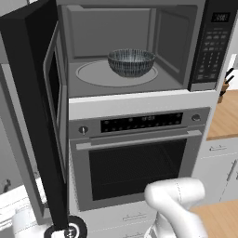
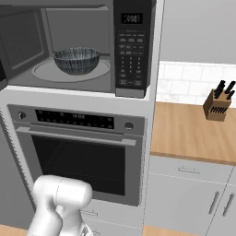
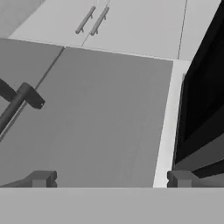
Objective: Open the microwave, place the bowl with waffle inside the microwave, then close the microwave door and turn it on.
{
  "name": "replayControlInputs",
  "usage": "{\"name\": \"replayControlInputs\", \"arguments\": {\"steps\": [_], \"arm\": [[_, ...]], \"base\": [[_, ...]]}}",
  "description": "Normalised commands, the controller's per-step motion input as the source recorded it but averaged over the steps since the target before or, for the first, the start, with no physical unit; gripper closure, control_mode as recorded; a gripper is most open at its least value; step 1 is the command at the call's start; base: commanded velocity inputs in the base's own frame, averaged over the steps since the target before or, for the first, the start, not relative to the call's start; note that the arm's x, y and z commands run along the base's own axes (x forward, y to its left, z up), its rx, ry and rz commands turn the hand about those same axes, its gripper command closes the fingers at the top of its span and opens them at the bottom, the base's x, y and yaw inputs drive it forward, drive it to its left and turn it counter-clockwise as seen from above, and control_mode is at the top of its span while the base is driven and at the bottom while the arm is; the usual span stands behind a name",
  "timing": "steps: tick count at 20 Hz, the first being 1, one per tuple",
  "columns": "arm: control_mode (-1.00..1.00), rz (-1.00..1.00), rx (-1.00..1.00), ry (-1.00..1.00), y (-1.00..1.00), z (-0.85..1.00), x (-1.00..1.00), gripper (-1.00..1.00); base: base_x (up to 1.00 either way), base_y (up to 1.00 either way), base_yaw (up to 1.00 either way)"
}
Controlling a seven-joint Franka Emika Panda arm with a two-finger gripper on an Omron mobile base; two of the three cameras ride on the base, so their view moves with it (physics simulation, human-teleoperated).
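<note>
The microwave [image 1: 139, 95] [image 2: 69, 90] stands open above the oven. Its keypad strip [image 1: 211, 46] [image 2: 130, 46] is on the right. The striped blue-grey bowl [image 1: 131, 62] [image 2: 76, 60] sits on the round turntable [image 1: 95, 74] inside the cavity; the waffle is hidden below the bowl's rim. The microwave door [image 1: 35, 102] is swung wide out to the left, its black panel edge-on towards me. In the hand view my gripper [image 3: 111, 179] is open with nothing between its fingertips [image 3: 43, 178]. It faces a flat grey panel, with a black slab [image 3: 203, 96] at the right.
The oven [image 1: 135, 158] [image 2: 78, 156] with its horizontal bar handle sits under the microwave. A wooden counter [image 2: 193, 133] with a knife block [image 2: 219, 106] [image 1: 225, 88] lies to the right, over grey cabinets [image 2: 193, 193]. A dark bar handle [image 3: 17, 103] crosses the hand view's left.
</note>
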Motion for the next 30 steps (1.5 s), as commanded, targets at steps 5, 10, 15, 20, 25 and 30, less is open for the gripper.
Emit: {"name": "replayControlInputs", "arguments": {"steps": [5,10,15,20,25,30], "arm": [[-1.0,-0.28,0.0,-0.19,0.39,0.0,-0.31,-1.0],[-1.0,-0.36,0.03,-0.18,0.02,0.0,-0.05,-1.0],[-1.0,-0.3,0.08,-0.2,0.0,0.12,0.0,-1.0],[-1.0,-0.18,0.08,-0.16,-0.15,0.2,0.0,-1.0],[-1.0,-0.14,0.04,-0.16,-0.33,0.05,0.02,-1.0],[-1.0,-0.08,0.08,-0.11,-0.61,0.11,0.07,-1.0]], "base": [[0.0,0.0,0.0],[0.0,0.0,0.0],[0.0,0.0,0.0],[0.0,0.0,0.0],[0.0,0.0,0.0],[0.0,0.0,0.0]]}}
